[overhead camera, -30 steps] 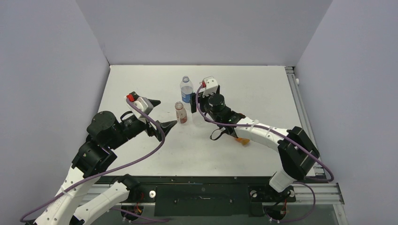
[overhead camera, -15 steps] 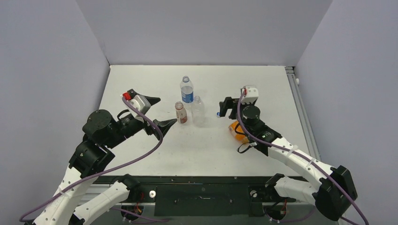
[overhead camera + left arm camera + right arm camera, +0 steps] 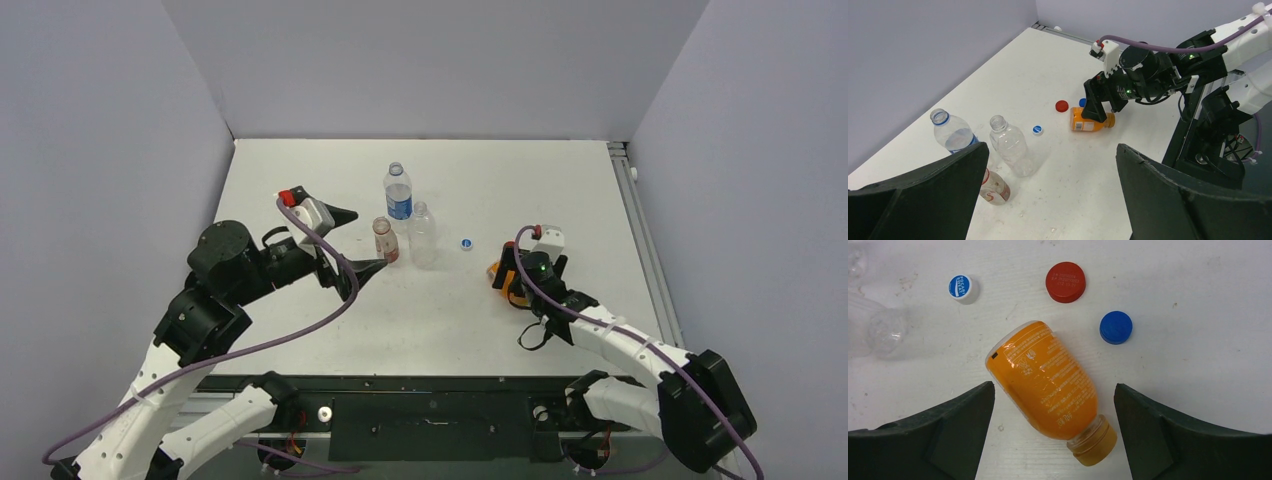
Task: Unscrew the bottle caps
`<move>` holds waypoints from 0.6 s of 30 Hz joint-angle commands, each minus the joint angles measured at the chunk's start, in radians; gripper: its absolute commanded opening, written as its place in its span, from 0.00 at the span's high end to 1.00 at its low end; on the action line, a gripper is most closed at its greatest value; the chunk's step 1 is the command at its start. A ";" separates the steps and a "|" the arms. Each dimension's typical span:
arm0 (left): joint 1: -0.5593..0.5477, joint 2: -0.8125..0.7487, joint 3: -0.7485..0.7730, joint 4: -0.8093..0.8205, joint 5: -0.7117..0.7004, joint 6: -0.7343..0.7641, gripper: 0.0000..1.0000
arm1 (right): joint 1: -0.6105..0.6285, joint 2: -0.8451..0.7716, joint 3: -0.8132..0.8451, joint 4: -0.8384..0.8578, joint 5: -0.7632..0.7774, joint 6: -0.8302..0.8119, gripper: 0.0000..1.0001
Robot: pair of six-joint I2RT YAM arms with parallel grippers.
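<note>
Three bottles stand uncapped mid-table: the Pepsi-labelled one [image 3: 398, 195], the clear unlabelled one [image 3: 423, 235] and the short reddish-labelled one [image 3: 384, 240]. The squat orange bottle [image 3: 1048, 385] lies on its side with its orange cap [image 3: 1095, 447] still on. My right gripper [image 3: 1054, 386] hangs open over it, a finger on each side, not touching. Loose on the table are the red cap [image 3: 1065, 282], the blue cap [image 3: 1116, 327] and the white cap [image 3: 963, 288]. My left gripper [image 3: 355, 240] is open and empty, just left of the reddish-labelled bottle.
Grey walls close the table on the left, back and right. A metal rail [image 3: 628, 190] runs along the right edge. The white cap [image 3: 467, 242] lies between the standing bottles and the orange bottle [image 3: 497, 272].
My right arm swung from the clear bottle to the right and down over the orange bottle, leaving the white cap on the table. My left gripper edged towards the bottles.
</note>
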 commanded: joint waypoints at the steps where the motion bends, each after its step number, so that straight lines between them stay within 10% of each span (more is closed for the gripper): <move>1: 0.006 0.007 0.061 0.007 0.039 -0.003 0.03 | -0.016 0.063 0.056 -0.010 -0.048 0.055 0.16; 18: 0.006 0.007 0.066 0.013 0.075 0.021 0.03 | 0.112 0.220 -0.007 0.070 -0.007 0.184 0.18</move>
